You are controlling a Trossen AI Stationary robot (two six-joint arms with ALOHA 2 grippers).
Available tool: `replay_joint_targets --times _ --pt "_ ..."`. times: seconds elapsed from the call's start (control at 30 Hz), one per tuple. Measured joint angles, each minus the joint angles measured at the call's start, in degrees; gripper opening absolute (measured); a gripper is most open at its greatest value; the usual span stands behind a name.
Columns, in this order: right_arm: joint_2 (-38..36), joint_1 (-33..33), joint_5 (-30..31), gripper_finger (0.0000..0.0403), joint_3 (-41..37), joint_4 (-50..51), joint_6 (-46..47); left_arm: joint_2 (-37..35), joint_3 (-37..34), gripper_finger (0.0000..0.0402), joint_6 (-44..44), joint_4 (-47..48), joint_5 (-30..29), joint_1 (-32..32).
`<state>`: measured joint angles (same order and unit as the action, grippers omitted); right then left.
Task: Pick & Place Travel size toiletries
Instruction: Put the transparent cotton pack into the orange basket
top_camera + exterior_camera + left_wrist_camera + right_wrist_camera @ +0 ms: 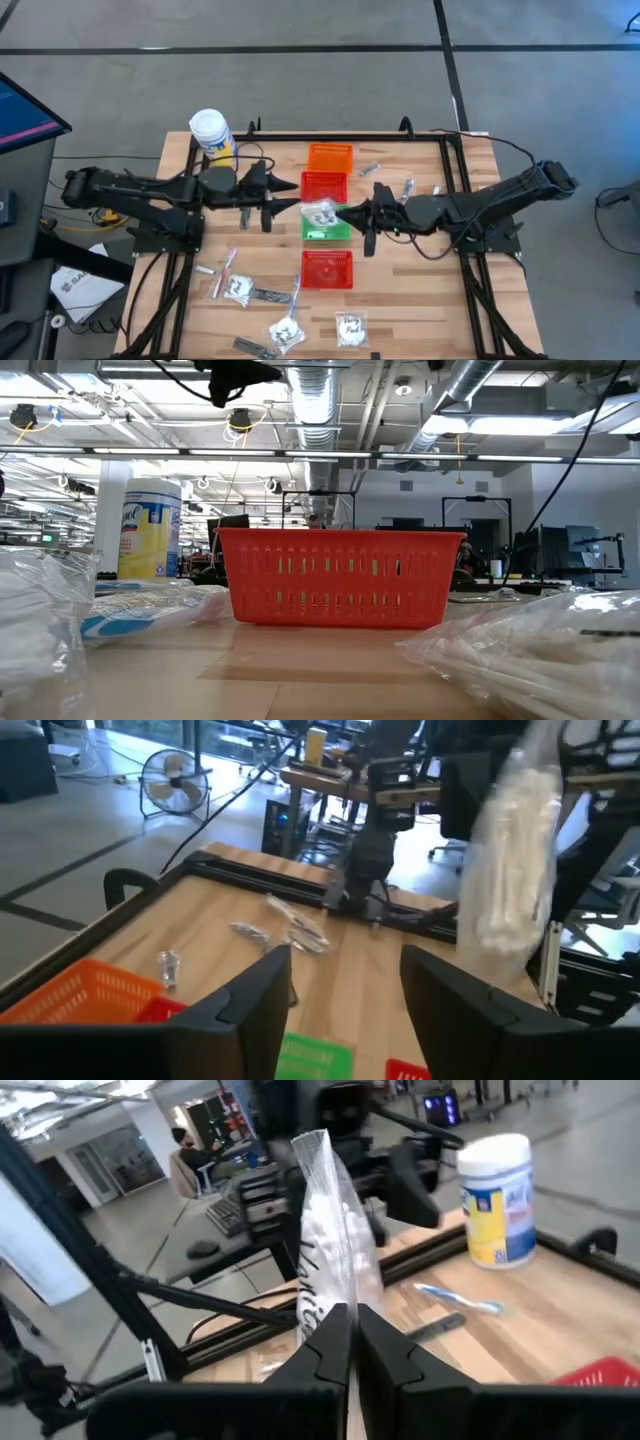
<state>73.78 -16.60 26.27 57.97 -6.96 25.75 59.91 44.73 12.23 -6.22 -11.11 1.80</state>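
Observation:
A clear sachet with white contents (330,1230) hangs in the air over the green basket (327,232), and my right gripper (346,1342) is shut on it. In the high view this sachet (320,212) lies between the two grippers, my right gripper (346,213) on its right. My left gripper (345,1005) stands open just left of the sachet (515,860) and touches nothing; it shows in the high view as well (292,198). More sachets (350,327), toothbrushes and strips lie on the table's near part. My right gripper pinches the sachet by one end (338,1308) between its two fingers. The fingers come about level from the table's right. The sachet sticks out beyond the fingertips toward my left gripper, lifted clear of the baskets and the table.
An orange basket (330,157), a red basket (323,186), the green one and another red basket (327,268) stand in a row down the table's middle. A white jar with a yellow label (212,135) stands at the far left. Small tubes (407,187) lie at the far right.

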Motion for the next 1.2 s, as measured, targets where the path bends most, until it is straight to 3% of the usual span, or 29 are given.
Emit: replay_joint_targets --times 0.5,0.63,0.73,0.9,1.1,1.2 --pt "0.0 21.3 -17.0 0.0000 1.3 -0.6 14.1 -3.7 -1.5 0.0187 -3.8 -0.3 0.0 1.1" --pt "0.1 23.3 -17.2 0.0000 1.3 -6.9 16.3 -3.2 -1.5 0.0186 -8.8 -1.3 -2.1 1.1" --pt "0.2 23.0 -17.3 0.0000 1.3 -11.8 17.1 -2.5 -1.5 0.0186 -17.6 -1.4 -4.7 2.5" --pt "0.2 21.8 -16.3 0.0000 1.3 -14.9 17.4 0.9 -1.6 0.0186 -26.8 -4.8 -18.0 7.7" --pt "0.2 21.0 -10.6 0.0000 1.3 -15.5 16.3 4.2 -1.5 0.0186 -36.3 -10.9 -41.6 13.6" --pt "0.2 24.0 -10.1 0.0000 1.3 -15.2 17.0 4.4 -1.5 0.0186 -38.6 -12.0 -46.1 15.1"
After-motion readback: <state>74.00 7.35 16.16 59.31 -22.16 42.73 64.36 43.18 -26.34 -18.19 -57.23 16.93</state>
